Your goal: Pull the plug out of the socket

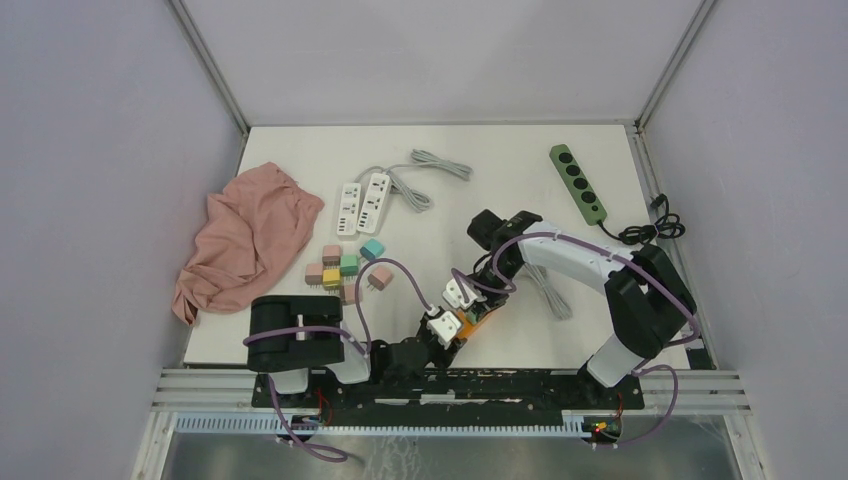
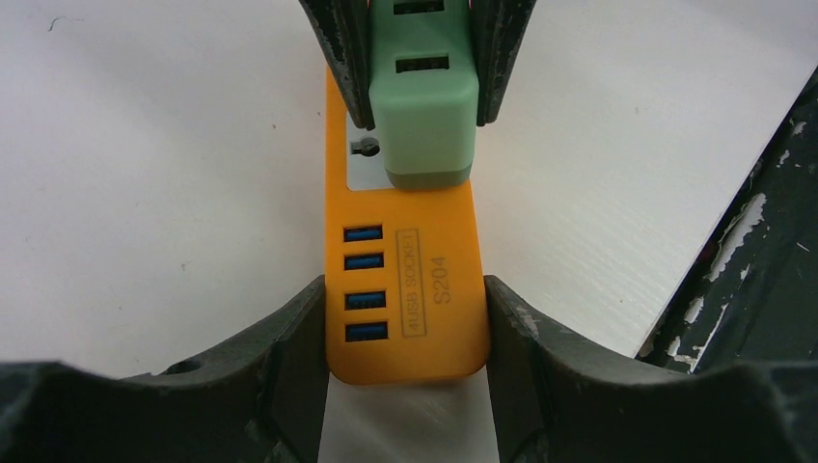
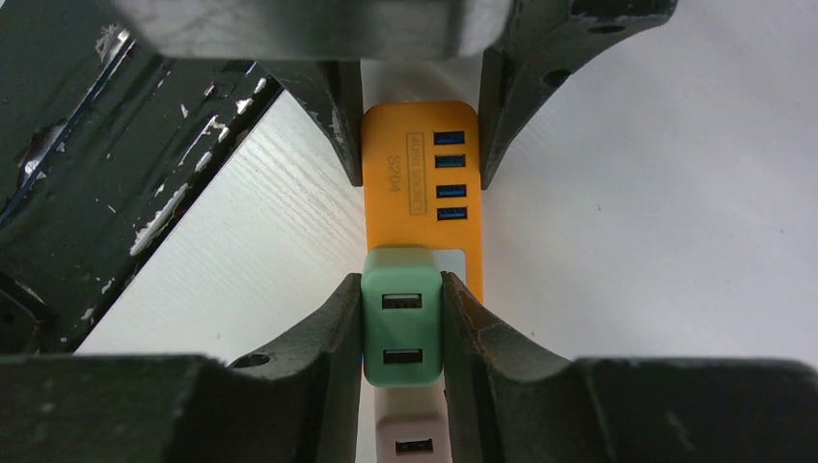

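Observation:
An orange socket strip (image 1: pixel 472 322) with blue USB ports lies near the table's front edge. My left gripper (image 2: pixel 403 323) is shut on its USB end (image 2: pixel 405 289), one finger on each long side. A mint green plug (image 3: pixel 402 323) stands on the strip's grey face (image 3: pixel 465 265), and my right gripper (image 3: pixel 402 318) is shut on its two sides. Whether its prongs are still seated is hidden. In the left wrist view the green plug (image 2: pixel 424 106) shows at the top between the right gripper's fingers (image 2: pixel 340 58). A pink plug (image 3: pixel 413 439) sits just behind the green one.
A pink cloth (image 1: pixel 245 240) lies at the left. Two white power strips (image 1: pixel 362 203) and several small coloured plugs (image 1: pixel 345 268) lie in the middle. A green power strip (image 1: pixel 578 182) and its black cable (image 1: pixel 650 230) are at the back right. The table's front edge (image 2: pixel 675 318) is close by.

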Controlling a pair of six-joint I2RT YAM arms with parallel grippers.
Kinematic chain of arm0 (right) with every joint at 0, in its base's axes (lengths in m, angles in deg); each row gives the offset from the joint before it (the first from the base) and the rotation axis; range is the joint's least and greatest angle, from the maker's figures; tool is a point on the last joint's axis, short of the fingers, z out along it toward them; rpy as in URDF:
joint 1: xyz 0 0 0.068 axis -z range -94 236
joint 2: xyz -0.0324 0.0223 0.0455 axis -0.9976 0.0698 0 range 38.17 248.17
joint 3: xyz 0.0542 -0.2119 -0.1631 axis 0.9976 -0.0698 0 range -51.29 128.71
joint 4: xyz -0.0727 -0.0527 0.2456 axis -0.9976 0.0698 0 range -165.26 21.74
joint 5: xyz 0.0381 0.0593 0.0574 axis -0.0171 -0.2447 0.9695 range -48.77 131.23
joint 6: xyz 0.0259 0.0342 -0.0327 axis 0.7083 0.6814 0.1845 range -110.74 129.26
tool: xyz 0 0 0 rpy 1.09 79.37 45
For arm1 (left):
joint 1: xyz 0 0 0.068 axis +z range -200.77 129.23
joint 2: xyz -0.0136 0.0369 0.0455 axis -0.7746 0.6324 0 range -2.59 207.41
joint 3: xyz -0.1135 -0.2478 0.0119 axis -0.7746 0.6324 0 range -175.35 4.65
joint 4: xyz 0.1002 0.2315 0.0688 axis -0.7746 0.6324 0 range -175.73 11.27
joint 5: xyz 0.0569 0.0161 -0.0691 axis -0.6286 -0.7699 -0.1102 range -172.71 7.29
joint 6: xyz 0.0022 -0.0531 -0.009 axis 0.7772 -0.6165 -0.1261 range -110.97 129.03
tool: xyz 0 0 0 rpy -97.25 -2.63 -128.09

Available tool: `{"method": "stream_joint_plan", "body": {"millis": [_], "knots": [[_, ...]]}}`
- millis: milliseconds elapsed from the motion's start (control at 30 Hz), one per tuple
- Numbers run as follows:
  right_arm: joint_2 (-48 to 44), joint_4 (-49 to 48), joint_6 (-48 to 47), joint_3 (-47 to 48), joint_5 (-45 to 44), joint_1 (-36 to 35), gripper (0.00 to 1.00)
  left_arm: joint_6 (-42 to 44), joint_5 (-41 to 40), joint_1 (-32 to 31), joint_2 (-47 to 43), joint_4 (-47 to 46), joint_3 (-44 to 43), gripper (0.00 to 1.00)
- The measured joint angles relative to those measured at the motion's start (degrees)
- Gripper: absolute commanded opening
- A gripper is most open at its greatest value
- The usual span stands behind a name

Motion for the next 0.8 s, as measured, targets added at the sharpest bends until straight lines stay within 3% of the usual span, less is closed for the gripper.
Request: {"method": "stream_joint_plan", "body": {"millis": [300,800], "knots": [[-0.74,-3.50,7.65,-0.72,-0.74,0.31,0.00,0.39,0.92,0.87,0.00,-0.13,0.11,0.03],[-0.74,2.71,-5.62,-0.70,3.52,3.52,0.01,0.35,3.41,1.81,0.00,-2.64,0.61,0.03]]}}
